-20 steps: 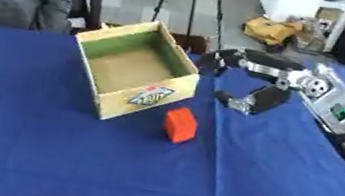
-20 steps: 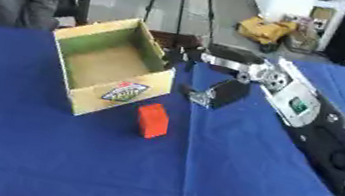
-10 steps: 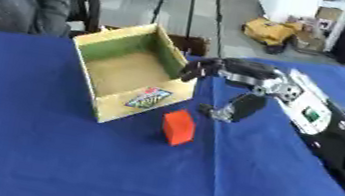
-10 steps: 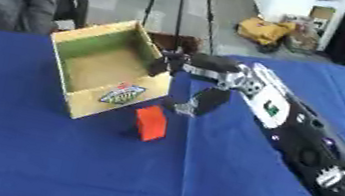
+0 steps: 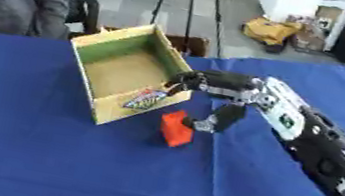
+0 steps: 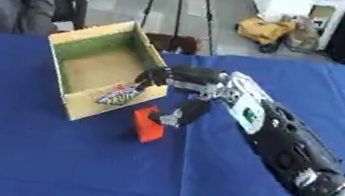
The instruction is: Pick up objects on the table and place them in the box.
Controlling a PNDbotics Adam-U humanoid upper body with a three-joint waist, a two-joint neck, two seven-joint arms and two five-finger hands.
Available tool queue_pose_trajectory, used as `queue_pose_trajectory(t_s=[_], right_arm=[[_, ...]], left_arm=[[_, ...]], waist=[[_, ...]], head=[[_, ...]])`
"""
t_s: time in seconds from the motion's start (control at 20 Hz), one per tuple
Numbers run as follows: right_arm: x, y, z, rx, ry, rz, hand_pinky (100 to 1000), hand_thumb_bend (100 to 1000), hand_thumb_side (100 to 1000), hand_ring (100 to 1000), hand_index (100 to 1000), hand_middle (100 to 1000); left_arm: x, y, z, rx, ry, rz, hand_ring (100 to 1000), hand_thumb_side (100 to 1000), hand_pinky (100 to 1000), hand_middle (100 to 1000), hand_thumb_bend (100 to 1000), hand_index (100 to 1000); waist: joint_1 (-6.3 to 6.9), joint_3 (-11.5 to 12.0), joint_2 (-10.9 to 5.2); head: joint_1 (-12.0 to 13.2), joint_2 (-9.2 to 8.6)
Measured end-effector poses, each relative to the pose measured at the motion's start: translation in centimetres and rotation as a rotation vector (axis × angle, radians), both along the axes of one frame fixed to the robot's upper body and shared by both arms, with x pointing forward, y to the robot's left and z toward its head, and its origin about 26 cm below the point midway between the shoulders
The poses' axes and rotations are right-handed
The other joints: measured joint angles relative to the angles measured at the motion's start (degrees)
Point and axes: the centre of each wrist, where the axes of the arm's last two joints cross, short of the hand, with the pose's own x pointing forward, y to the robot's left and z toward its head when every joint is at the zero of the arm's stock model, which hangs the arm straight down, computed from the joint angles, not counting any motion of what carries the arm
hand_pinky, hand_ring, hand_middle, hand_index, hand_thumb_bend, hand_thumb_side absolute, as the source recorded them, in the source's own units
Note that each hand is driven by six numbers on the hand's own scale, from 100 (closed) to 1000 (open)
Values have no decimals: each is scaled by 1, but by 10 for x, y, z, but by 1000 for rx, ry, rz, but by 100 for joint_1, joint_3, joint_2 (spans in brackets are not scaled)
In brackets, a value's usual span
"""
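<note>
A blue cloth with soft creases covers the table (image 5: pixel 41 158). On it sits 1 open cardboard box (image 5: pixel 126 77), square, green-lined on its inner walls, with a colourful label on the near side; its interior shows only a bare tan floor. The right arm, black with silver joints, reaches in from the lower right, partly cut off by the frame edge. Its hand (image 5: pixel 223 90) is spread, fingers (image 5: pixel 186 78) stretching over the box's near corner and thumb (image 5: pixel 224 120) angled down, touching or just beside 1 small red block (image 5: pixel 175 127) that stands on the cloth just beside the box. Contact is hard to make out.
</note>
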Motion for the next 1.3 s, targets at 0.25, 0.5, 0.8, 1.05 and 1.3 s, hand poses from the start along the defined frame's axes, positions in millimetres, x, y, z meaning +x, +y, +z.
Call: queue_pose_trajectory(t_s=[0.25, 0.5, 0.8, 1.05, 1.3], right_arm=[[1, -1, -5, -9, 4, -1, 812, 205, 703, 1000, 925, 924], [1, 0, -8, -41, -1, -1, 822, 231, 785, 1000, 930, 927], [3, 0, -15, -88, 8, -12, 825, 253, 852, 1000, 927, 926], [4, 0, -22, -121, 15, -17, 826, 257, 877, 1000, 926, 927], [4, 1, -25, -136, 10, -12, 828, 261, 888, 1000, 925, 927]], left_arm=[[0, -1, 0, 1, 1, -9, 793, 971, 493, 641, 100, 592], [0, -2, 0, 0, 1, -12, 793, 972, 493, 641, 100, 591], [0, -2, -1, -4, 1, -13, 793, 972, 493, 641, 100, 592], [-1, -4, -1, -8, 2, -15, 793, 972, 494, 640, 100, 592], [-1, -3, -1, -9, 3, -15, 793, 972, 494, 640, 100, 592]], waist=[[30, 53, 20], [64, 52, 25], [69, 49, 29], [93, 51, 31], [95, 51, 31]], head=[[-49, -42], [-90, -46], [-103, -55], [-138, -104], [-141, -138]])
